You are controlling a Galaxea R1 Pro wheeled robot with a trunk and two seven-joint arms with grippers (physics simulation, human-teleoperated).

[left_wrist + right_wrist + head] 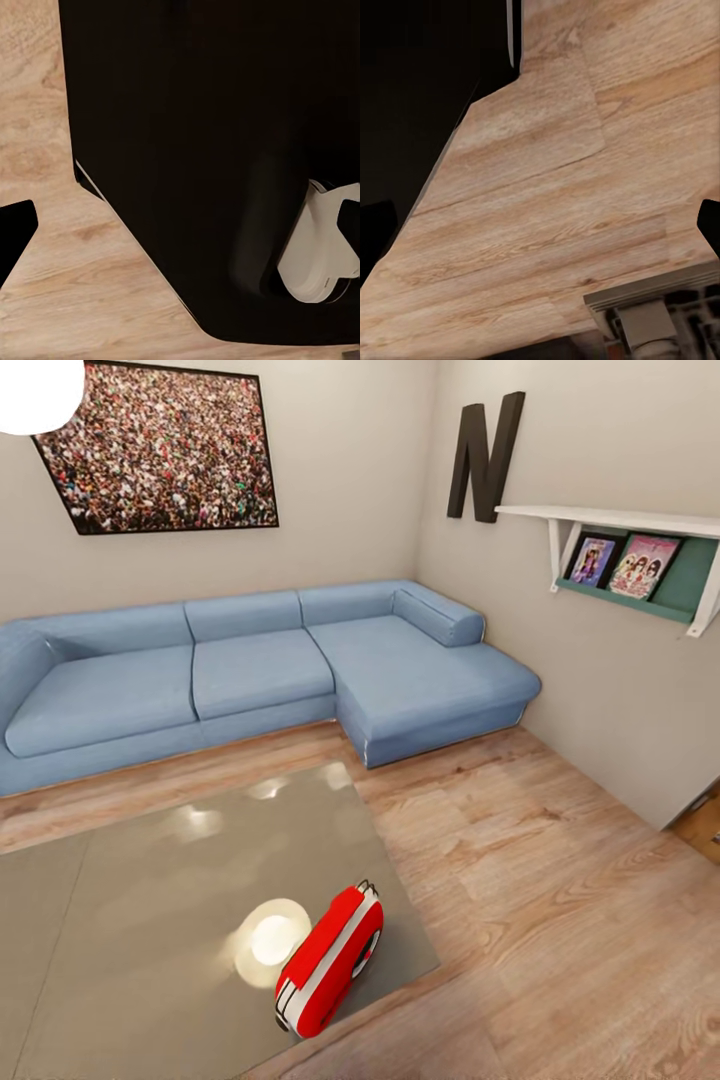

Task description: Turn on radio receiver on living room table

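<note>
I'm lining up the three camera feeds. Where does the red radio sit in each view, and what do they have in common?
Head view: the radio receiver lies near the table corner, lower centre.
Left wrist view: not in it.
Right wrist view: not in it.
Shared landmark: the wood floor.

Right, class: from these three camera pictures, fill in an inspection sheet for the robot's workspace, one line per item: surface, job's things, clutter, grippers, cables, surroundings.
Surface: large low table with a glossy grey-taupe top, showing bright light reflections.
Job's things: small bright red radio receiver with a white edge band, lying tilted near the table's right front edge.
Clutter: nothing seen on the table besides the radio.
Grippers: dark fingertips at the wrist views' edges over light wood floor; jaws' state cannot be told.
Cables: nothing seen.
Surroundings: blue L-shaped sofa, framed crowd photo, black letter N, white wall shelf holding two picture covers.
</note>
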